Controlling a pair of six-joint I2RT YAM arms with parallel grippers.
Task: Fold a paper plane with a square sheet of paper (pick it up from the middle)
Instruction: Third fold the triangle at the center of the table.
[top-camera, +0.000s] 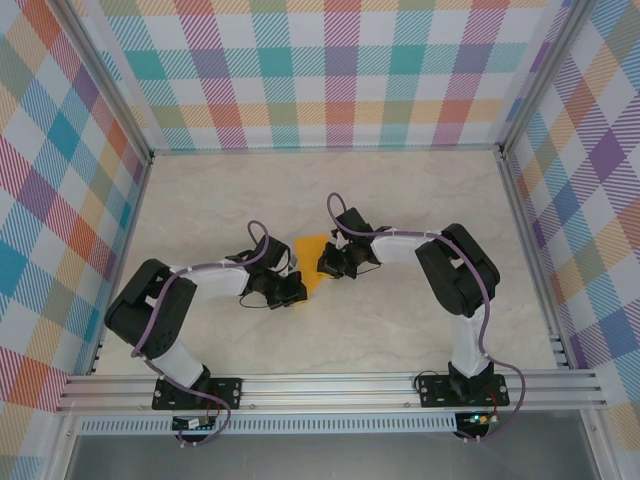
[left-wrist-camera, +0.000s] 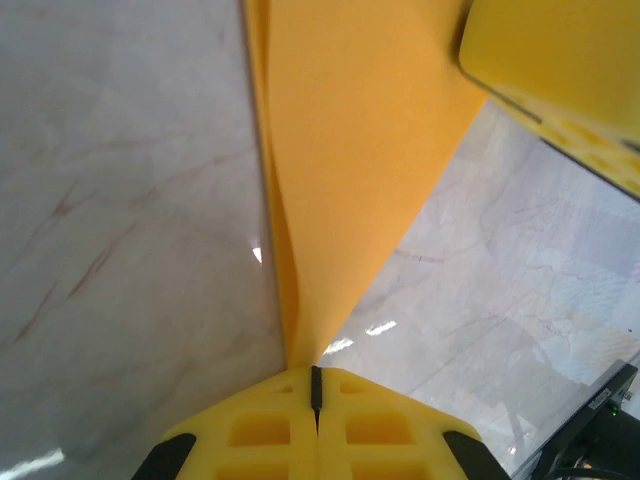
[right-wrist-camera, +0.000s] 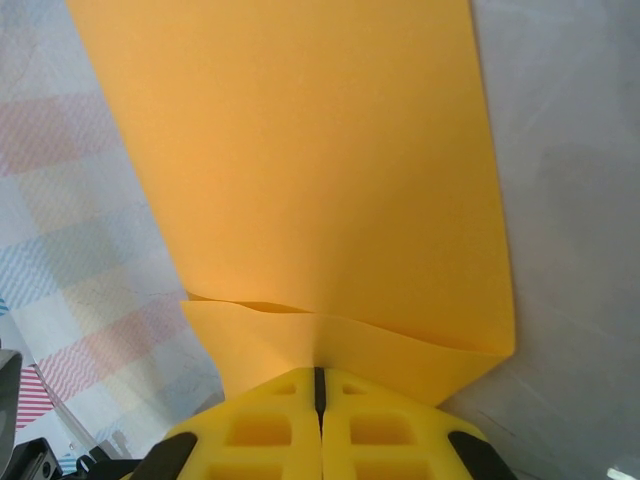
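L side first: left tool (left-wrist-camera: 315, 375) is clamped shut on a narrow end of the square sheet of paper (left-wrist-camera: 350, 150). Its pads meet w/ the paper pinched in the seam, no gap I can see. The sheet is doubled over: two layers run up from the pinch w/ a soft crease along the left edge. It sits over the middle of the desk (top-camera: 400, 200), between both tools. From the left wrist cam it looks raised off the surface; from above I can't tell if any edge touches. R side: right tool (right-wrist-camera: 320, 375) is likewise closed on the sheet, biting a wider edge where a lower flap and the top layer overlap, w/ a slight ripple at the bite. Handling, my read: v. light, thin, floppy, no stiffness except along creases. It will prob. sag, twist or tear if the tools pull apart or rotate out of sync. Surface is smooth, so a shallow pinch could slip. Best hold is close to a folded edge, through both layers, not a loose single corner. No dart shape yet, so I judge approx early-mid folding.
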